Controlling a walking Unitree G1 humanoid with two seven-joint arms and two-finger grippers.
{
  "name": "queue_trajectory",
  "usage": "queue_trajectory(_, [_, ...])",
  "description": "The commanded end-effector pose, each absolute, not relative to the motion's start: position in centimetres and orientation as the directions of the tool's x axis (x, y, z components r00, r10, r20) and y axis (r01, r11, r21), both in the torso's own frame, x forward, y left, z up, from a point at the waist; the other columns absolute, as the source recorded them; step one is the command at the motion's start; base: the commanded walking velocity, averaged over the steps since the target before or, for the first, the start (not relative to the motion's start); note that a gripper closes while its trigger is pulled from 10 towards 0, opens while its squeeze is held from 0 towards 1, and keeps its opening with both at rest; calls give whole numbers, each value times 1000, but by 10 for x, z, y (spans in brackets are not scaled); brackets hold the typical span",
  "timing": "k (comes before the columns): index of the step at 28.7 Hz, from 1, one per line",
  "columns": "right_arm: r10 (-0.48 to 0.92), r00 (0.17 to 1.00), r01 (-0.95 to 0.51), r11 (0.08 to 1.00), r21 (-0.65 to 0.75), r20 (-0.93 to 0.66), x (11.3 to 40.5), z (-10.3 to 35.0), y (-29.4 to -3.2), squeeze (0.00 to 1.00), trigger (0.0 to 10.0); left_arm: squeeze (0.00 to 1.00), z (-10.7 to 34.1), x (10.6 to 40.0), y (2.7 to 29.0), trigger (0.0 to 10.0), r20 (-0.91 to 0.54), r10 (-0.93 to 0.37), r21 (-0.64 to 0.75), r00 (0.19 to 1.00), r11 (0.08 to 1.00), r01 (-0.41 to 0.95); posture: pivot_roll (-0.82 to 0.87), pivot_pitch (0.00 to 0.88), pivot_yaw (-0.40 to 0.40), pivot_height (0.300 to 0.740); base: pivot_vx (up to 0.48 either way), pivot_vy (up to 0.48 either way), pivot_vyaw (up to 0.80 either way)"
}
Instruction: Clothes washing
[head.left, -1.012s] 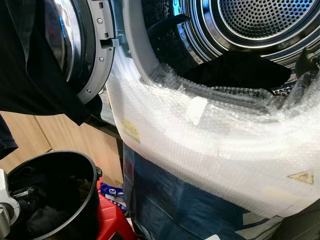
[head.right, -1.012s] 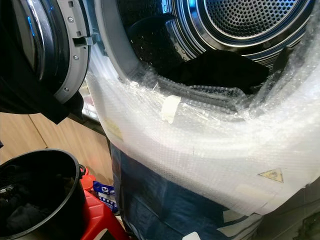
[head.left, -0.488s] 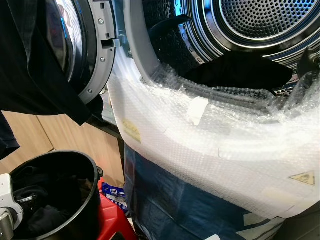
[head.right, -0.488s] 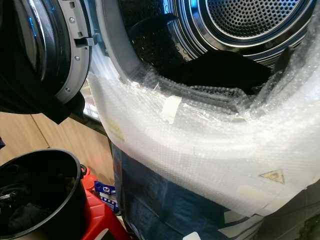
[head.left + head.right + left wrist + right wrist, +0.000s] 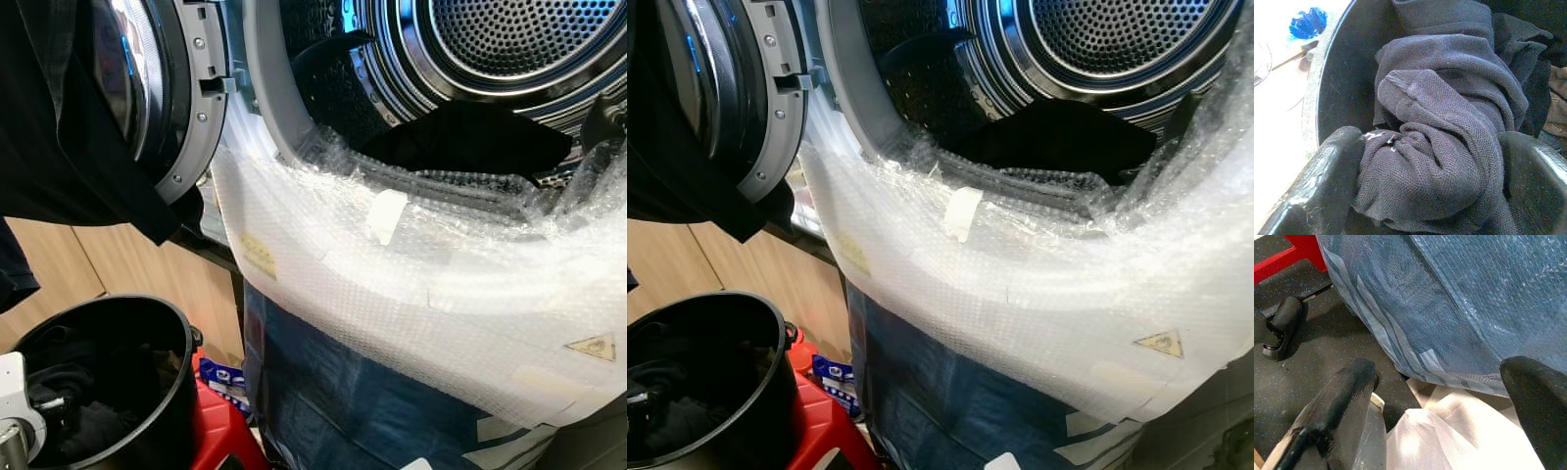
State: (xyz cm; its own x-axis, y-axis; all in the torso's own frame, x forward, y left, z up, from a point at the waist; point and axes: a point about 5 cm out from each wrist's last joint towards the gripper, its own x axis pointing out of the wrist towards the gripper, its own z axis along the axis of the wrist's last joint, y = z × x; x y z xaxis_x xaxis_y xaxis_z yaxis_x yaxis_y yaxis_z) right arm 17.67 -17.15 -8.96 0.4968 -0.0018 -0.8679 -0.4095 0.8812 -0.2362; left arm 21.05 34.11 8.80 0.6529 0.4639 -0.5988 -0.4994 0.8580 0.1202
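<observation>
While your robot faced the washer, things stood thus:
Left gripper (image 5: 1425, 166): down in the black bucket (image 5: 171, 362), fingers open around a dark knit garment (image 5: 1449, 122).
Right gripper (image 5: 1444, 401): fingers spread, empty, beside the wrapped washer front (image 5: 1449, 308).
Drum (image 5: 509, 49): door open, dark clothing (image 5: 470, 137) inside.

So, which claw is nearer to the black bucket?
The left. The left claw is down inside the black bucket, open around a dark cloth. The right claw hangs open low by the washer's wrapped front, apart from it.

Black bucket (image 5: 157, 338) on red stool (image 5: 220, 426); dark grey knit garment (image 5: 1444, 142); clear bubble wrap (image 5: 411, 294).
</observation>
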Motion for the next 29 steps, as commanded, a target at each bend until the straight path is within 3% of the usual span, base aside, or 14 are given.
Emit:
queue_trajectory(1, [6,499,-421,876,-237,-866,179,-89,-170,0,10000,0,86,209,343,10000,-603,477,140,640,853,-503,180,0,24,740,0,0,0])
queue_trajectory(4, [14,500,-428,873,-233,-866,179,-88,-170,0,10000,0,85,210,340,10000,-600,468,142,649,860,-490,183,0,21,740,0,0,0])
queue_trajectory(5, [15,501,-430,872,-234,-865,180,-88,-170,0,10000,0,85,211,340,0,-596,469,145,652,861,-488,183,0,20,740,0,0,0])
queue_trajectory(20, [56,508,-488,841,-234,-859,185,-86,-165,0,10000,0,87,221,333,0,-596,427,149,680,891,-429,171,0,17,740,0,0,0])
queue_trajectory(21, [55,507,-484,844,-232,-860,184,-86,-165,0,10000,0,86,220,331,4392,-610,415,118,675,890,-441,170,0,14,740,0,0,0])
queue_trajectory(22, [55,507,-484,844,-232,-860,184,-86,-165,0,10000,0,86,220,331,4392,-610,415,118,675,890,-441,170,0,14,740,0,0,0])
queue_trajectory(23, [55,505,-482,846,-229,-861,184,-86,-165,0,10000,0,86,220,332,10000,-616,413,110,671,888,-446,171,0,13,740,0,0,0])
queue_trajectory(29, [51,507,-481,845,-233,-861,184,-86,-168,0,10000,0,83,215,342,10000,-634,448,166,630,875,-456,169,0,14,740,0,0,0])
